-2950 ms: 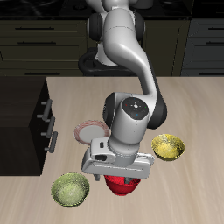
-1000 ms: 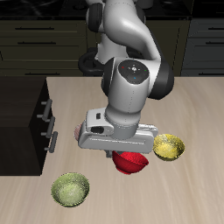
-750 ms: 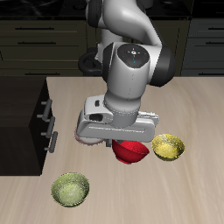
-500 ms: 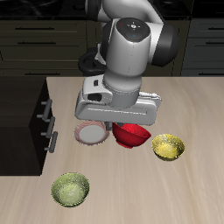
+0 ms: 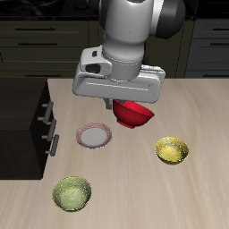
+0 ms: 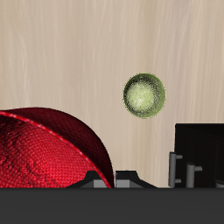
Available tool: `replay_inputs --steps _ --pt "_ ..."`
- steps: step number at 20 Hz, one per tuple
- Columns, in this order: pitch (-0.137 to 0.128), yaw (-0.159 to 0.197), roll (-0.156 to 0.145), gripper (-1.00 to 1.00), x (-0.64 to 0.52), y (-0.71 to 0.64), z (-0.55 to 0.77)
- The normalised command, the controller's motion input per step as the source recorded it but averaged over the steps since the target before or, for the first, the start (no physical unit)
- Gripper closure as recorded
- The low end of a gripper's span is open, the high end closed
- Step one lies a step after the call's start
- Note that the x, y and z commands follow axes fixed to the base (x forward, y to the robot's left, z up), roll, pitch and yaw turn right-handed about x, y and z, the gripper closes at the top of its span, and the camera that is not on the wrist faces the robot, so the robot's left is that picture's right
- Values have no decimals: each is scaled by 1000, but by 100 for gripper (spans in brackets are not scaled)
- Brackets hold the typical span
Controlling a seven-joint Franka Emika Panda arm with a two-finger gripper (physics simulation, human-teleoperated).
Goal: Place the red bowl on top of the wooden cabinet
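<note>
The red bowl (image 5: 133, 114) hangs from my gripper (image 5: 123, 106), lifted well above the table; my fingers are shut on its rim, mostly hidden behind the hand. In the wrist view the red bowl (image 6: 44, 149) fills a large area close to the camera, its textured inside showing. The wooden cabinet (image 5: 20, 125) is the dark boxy unit with silver handles at the table's edge, lower than the bowl and off to one side of it. It also shows in the wrist view (image 6: 199, 153).
A yellow bowl (image 5: 172, 150) and a yellow-green bowl (image 5: 72, 193) sit on the table nearer the front edge. The yellow-green bowl also shows in the wrist view (image 6: 143, 94). A pinkish plate (image 5: 94, 136) lies beside the cabinet. Dark cabinetry stands behind.
My gripper has risen steadily from near the table's front with the red bowl in it and moved farther back. The pinkish plate is now clear of the gripper below.
</note>
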Motion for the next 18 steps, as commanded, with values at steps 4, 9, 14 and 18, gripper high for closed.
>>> replay_inputs --steps 4,9,14,18 --pt "-43 4 -6 100 -166 -13 350" --pt "-10 5 -3 100 -70 -52 88" --pt "-4 14 -10 100 -136 -119 51" --pt "-9 -9 -21 100 -216 -187 98"
